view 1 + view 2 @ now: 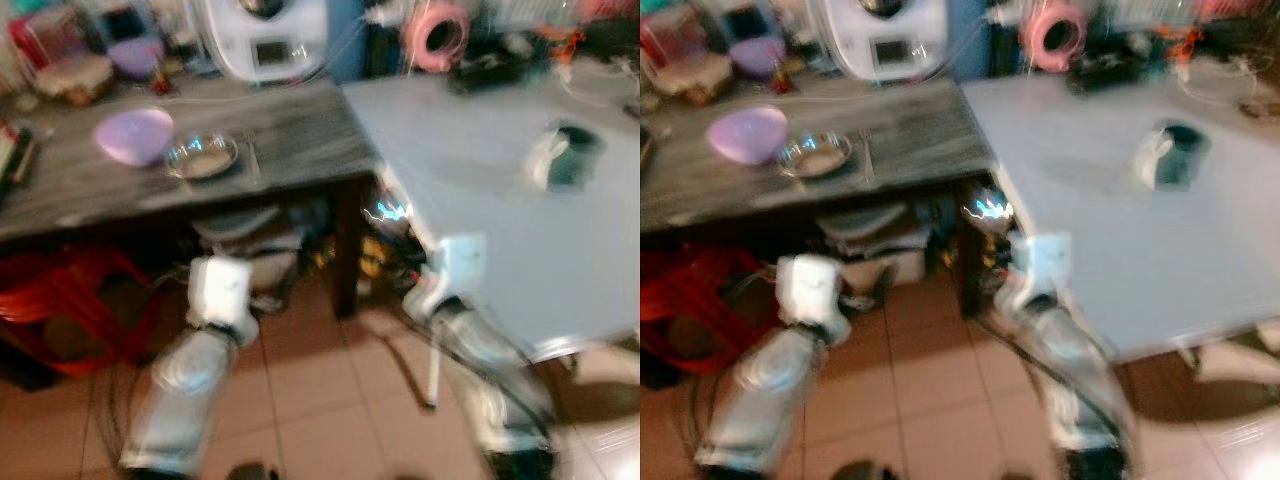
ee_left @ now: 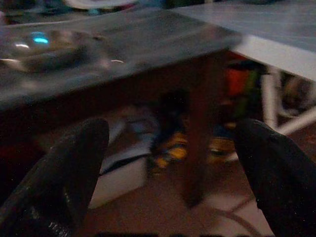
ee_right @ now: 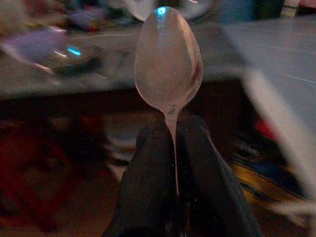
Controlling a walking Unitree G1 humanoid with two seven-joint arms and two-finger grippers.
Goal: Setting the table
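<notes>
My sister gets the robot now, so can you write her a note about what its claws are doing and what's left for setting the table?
Right claw: shut on a shiny metal spoon, bowl end up, held low beside the pale grey table.
Left claw: open, holding nothing, low in front of the dark wooden table.
On the dark table: a lilac plastic bowl and a round steel dish side by side. On the pale table: a white and dark green cup.
Done: spoon picked up.
Left: probably lay the spoon on a table; the views are blurred.
</notes>
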